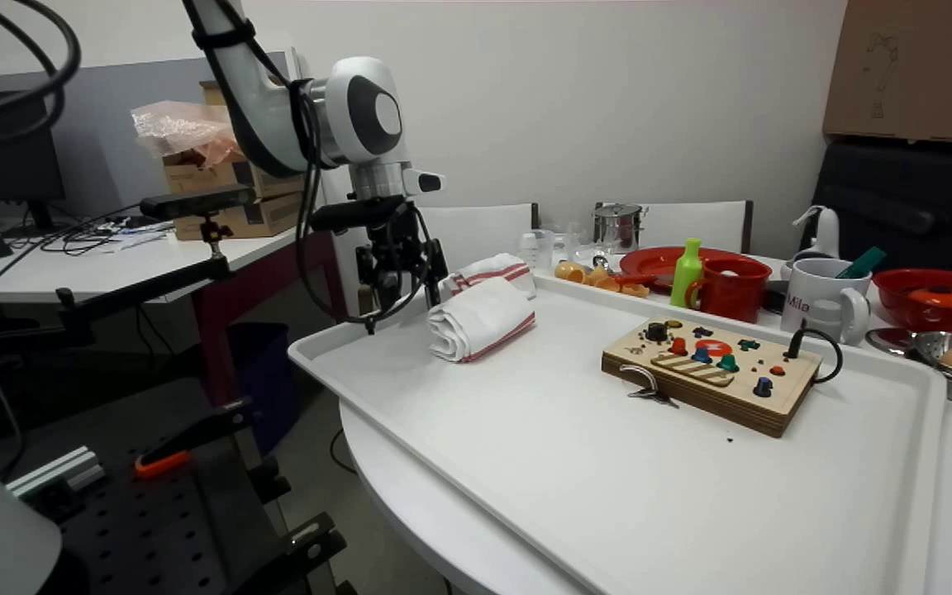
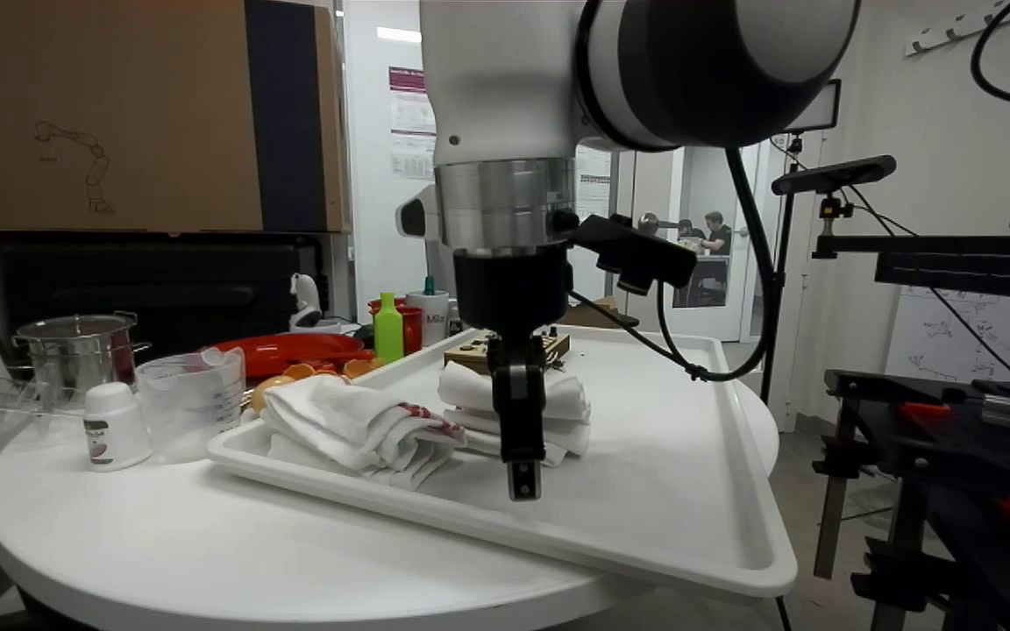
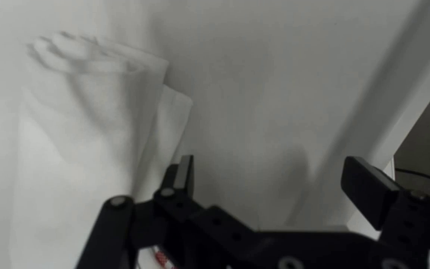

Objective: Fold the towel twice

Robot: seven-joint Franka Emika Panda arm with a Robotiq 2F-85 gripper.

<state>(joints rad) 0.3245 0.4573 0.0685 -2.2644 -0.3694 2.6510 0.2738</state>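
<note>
Two folded white cloths with red stripes lie side by side at one end of the white tray. In both exterior views I see one folded towel (image 1: pixel 480 318) (image 2: pixel 566 407), layered and compact, its striped edge low, and another folded towel (image 1: pixel 505 268) (image 2: pixel 338 425) beside it. I cannot tell which is the task's towel. In the wrist view a folded towel (image 3: pixel 73 142) lies at the left, its layered end at the top. My gripper (image 3: pixel 269 164) is open and empty, pointing down beside the towels; it also shows in both exterior views (image 1: pixel 402 310) (image 2: pixel 522 482).
The white tray (image 1: pixel 476 430) has a raised rim and overhangs the round table. A wooden toy board (image 1: pixel 711 372) with keys lies on it. Beyond the rim stand a green bottle (image 1: pixel 687 273), a red mug (image 1: pixel 732 289), a white mug (image 1: pixel 815 302) and a measuring cup (image 2: pixel 189 403).
</note>
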